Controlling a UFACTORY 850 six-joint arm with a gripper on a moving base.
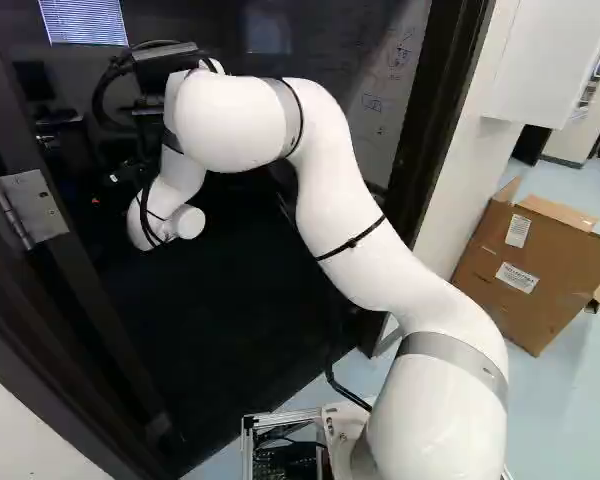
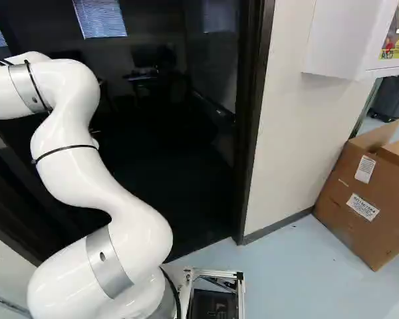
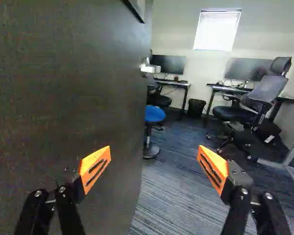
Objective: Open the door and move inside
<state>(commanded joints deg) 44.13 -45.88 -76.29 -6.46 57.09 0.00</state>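
One dark door (image 3: 63,98), standing open, with a metal hinge (image 1: 30,208) at its edge, left of the left base view; one silver handle (image 3: 150,67), near the door's far edge; one gripper (image 3: 154,155), open, fingers well apart, one of them beside the door's face, contact not discernible; one white arm (image 1: 355,245), right of the door's hinge; one blue stool (image 3: 155,114), just past the door's far edge; one office chair (image 3: 245,107), farther beyond the door; one cardboard box (image 2: 366,199), well right of the doorway.
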